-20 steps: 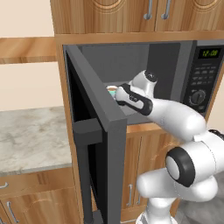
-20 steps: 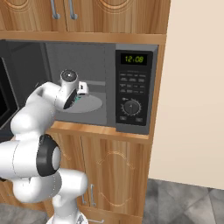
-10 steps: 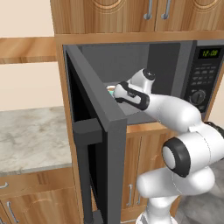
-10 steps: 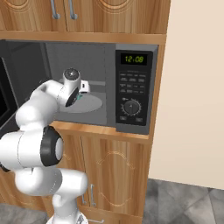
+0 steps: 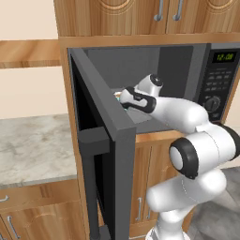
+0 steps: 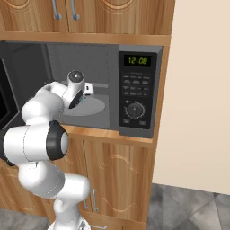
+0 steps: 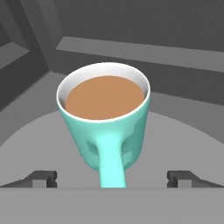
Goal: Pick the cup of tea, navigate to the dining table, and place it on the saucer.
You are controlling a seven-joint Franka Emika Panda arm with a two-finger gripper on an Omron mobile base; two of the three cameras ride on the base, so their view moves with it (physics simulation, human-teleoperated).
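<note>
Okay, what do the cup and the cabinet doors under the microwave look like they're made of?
Cup: probably glazed ceramic, going by its smooth teal outside, white inner rim and thick wall; it is a render, so plastic can't be ruled out. Cabinet doors: wood or wood veneer, with warm brown grain, a satin finish and metal-looking grey handles.

Glossy white rounded arm point(image 5: 187, 117), dark bands at the joints, small dark jaws tips
</note>
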